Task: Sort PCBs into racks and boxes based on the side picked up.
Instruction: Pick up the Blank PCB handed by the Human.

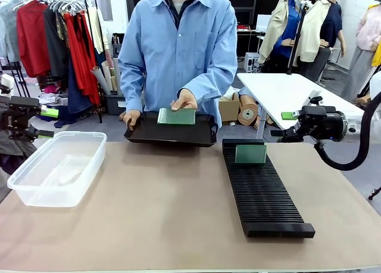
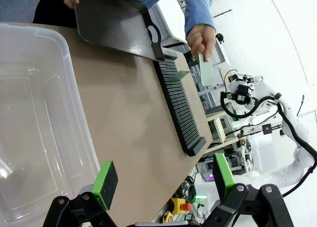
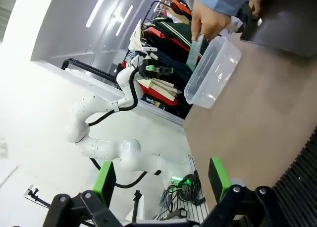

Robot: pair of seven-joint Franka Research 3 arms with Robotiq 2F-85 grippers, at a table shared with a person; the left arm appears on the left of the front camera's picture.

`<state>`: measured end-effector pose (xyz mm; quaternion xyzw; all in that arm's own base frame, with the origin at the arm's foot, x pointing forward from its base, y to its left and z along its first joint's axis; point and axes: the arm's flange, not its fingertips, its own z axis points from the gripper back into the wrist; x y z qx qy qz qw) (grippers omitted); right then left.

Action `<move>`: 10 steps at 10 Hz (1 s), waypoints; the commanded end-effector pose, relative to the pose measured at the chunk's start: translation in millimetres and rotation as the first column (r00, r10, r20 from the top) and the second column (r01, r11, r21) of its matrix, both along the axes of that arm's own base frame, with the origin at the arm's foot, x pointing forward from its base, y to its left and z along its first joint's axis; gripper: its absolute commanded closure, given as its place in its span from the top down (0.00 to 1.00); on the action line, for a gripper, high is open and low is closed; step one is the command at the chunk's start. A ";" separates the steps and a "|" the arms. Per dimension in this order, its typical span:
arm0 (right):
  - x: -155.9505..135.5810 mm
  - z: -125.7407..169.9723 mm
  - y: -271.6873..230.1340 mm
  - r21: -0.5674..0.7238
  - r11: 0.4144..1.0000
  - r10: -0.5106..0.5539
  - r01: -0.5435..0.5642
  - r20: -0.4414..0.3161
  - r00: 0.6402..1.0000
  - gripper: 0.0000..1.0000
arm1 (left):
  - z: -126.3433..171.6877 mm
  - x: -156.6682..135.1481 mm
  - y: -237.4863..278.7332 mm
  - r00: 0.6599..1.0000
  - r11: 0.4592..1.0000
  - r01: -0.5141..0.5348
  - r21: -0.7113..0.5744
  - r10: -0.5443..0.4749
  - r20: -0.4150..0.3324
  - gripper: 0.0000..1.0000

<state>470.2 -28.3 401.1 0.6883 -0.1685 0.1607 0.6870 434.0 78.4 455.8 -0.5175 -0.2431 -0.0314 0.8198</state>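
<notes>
- Left gripper (image 2: 164,176) spread wide beside the clear tub (image 1: 41,192), table's 9 o'clock.
- Right gripper (image 3: 162,177) spread too.
- Person's hand (image 1: 186,99) holds a green PCB (image 1: 177,116) over the black tray (image 1: 172,139), 12 o'clock.
- Second PCB (image 1: 250,154) upright in the rack (image 1: 268,201), 1 o'clock.

A person (image 1: 178,46) in a blue shirt stands at 12 o'clock. One hand (image 1: 131,117) grips the edge of the black tray (image 1: 202,136); the other hand (image 1: 184,99) holds a green PCB (image 1: 177,117) on edge over it. The clear tub (image 1: 36,186) sits at 9 o'clock. The black rack (image 1: 265,201) runs from 1 to 4 o'clock, with a second PCB (image 1: 250,154) standing in its far slots. The left gripper (image 1: 46,124) hangs at 10 o'clock and the right gripper (image 1: 284,125) at 2.
</notes>
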 end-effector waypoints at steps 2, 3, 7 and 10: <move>-9.4 0.5 -2.5 -0.125 0.992 -0.019 0.010 -0.075 0.997 1.00 | 1.9 -1.5 -0.2 1.000 1.000 0.004 -0.003 -0.004 0.004 1.00; -8.4 -1.1 -3.3 -0.154 0.988 -0.029 0.019 -0.063 0.998 1.00 | 1.9 -1.5 -0.2 1.000 1.000 0.004 -0.003 -0.004 0.004 1.00; -4.1 -7.8 -8.4 -0.123 0.992 -0.024 0.019 -0.040 0.999 1.00 | 1.9 -1.5 -0.2 1.000 1.000 0.004 -0.003 -0.004 0.004 1.00; -4.1 -7.8 -8.4 -0.123 0.992 -0.024 0.019 -0.040 0.999 1.00 | 1.9 -1.5 -0.2 1.000 1.000 0.004 -0.003 -0.004 0.004 1.00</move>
